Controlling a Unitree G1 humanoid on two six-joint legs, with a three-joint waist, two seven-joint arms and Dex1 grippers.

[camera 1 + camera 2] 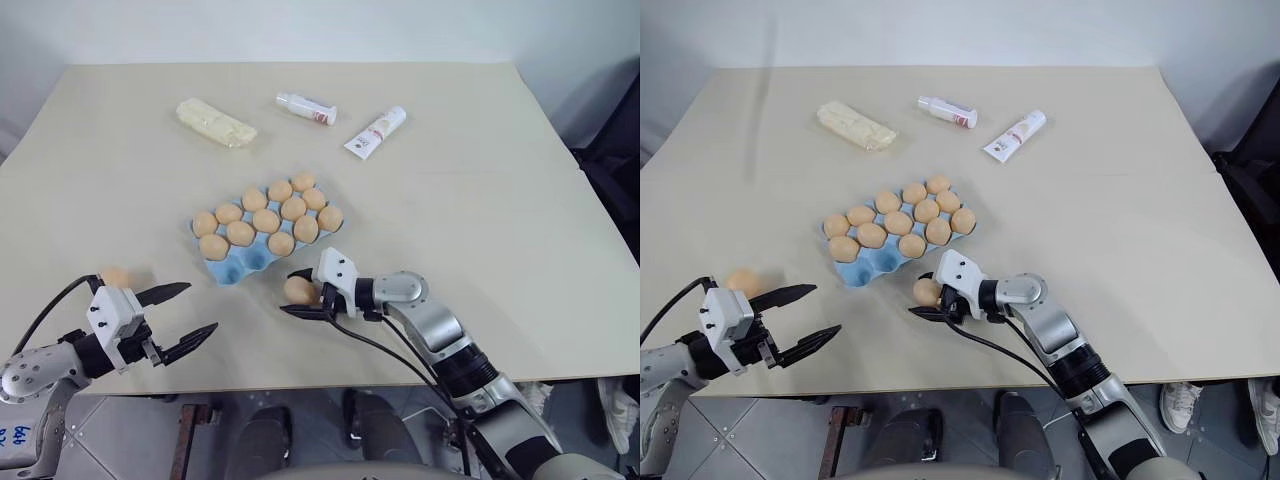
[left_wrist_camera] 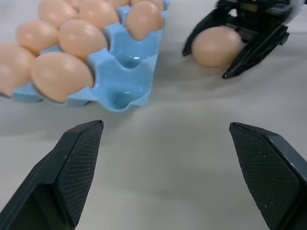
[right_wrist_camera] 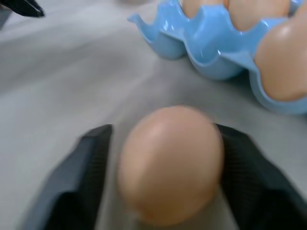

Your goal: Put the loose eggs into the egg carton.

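While the right gripper (image 1: 300, 293) pinches one loose egg (image 1: 297, 290) on the table (image 1: 480, 200) just near of the egg carton (image 1: 232, 268), the left gripper (image 1: 190, 313) hangs spread wide by the near edge. Another egg (image 1: 115, 277) lies far-left of it. Bare tabletop stretches right.

Egg behind left gripper (image 1: 115, 276): partly hidden by the wrist.
Egg carton (image 2: 125, 50): cut off at the frame edge only in the wrist views.
Tube labels (image 1: 375, 131): too small to be read.
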